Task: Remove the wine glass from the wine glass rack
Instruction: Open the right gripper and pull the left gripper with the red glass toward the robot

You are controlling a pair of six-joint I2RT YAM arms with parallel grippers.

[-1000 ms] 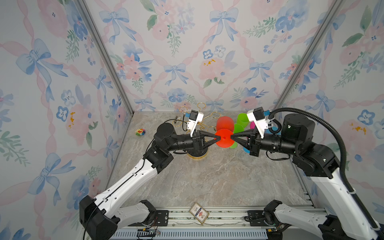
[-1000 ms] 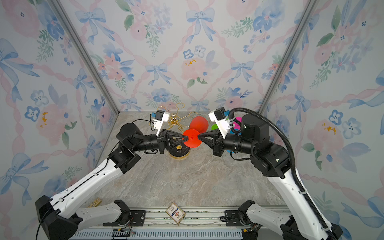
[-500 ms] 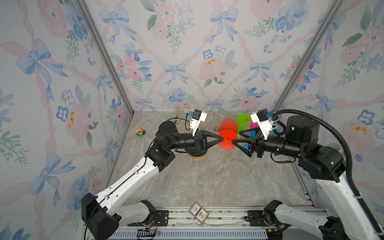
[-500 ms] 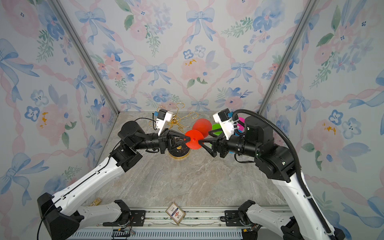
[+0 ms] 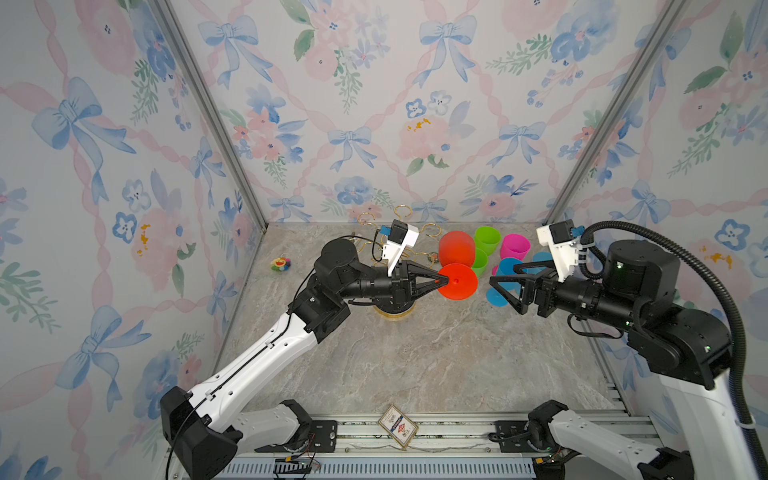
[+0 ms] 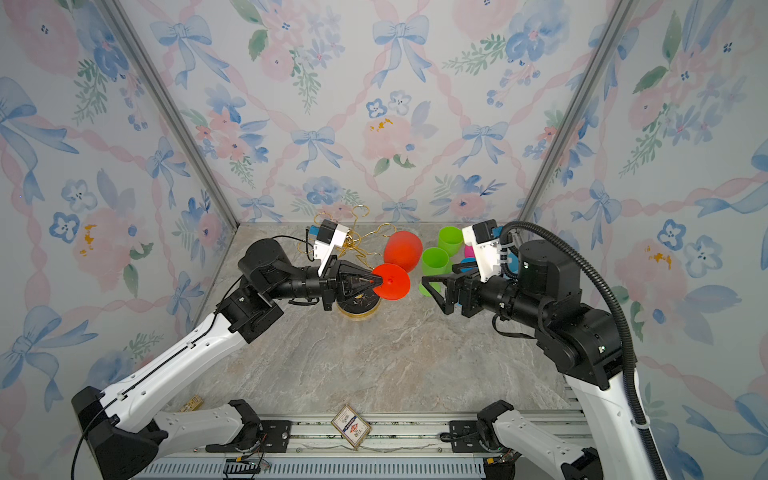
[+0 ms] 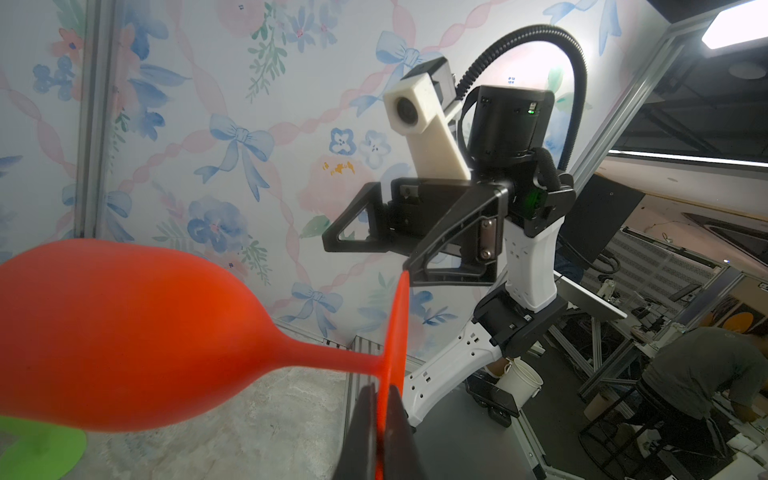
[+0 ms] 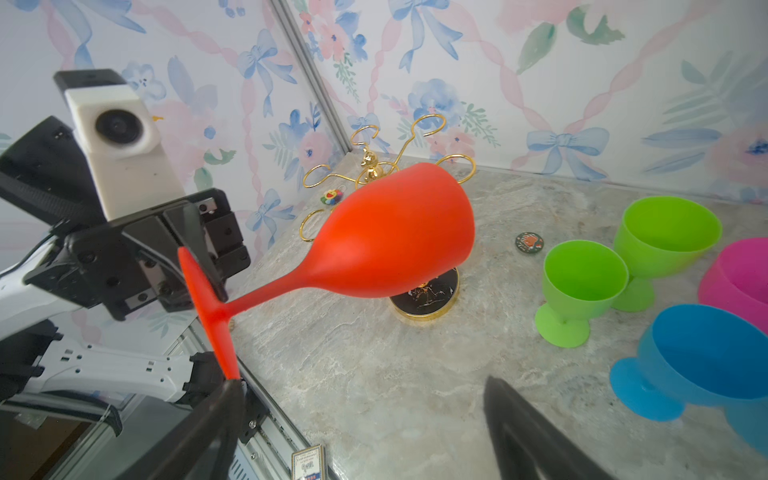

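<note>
The red wine glass (image 5: 457, 249) (image 6: 400, 250) hangs sideways in the air, clear of the wine glass rack. My left gripper (image 5: 442, 281) (image 6: 376, 281) (image 7: 384, 390) is shut on the rim of the glass's round foot (image 7: 397, 324). The rack's gold wire arms (image 8: 415, 129) carry nothing, and its black gold-rimmed base (image 5: 392, 312) (image 8: 424, 296) stands under my left wrist. My right gripper (image 5: 505, 286) (image 6: 434, 286) (image 8: 363, 384) is open, a short way right of the foot, with nothing between its fingers.
Green cups (image 5: 486, 239) (image 8: 582, 278), a pink cup (image 5: 514, 246) and blue cups (image 8: 698, 357) stand at the back right, close to my right gripper. A small colourful toy (image 5: 280, 263) lies at the left. A card (image 5: 397, 424) rests on the front rail.
My right gripper has opened, let go of the glass's foot and drawn back to the right. The left gripper keeps hold of the glass.
</note>
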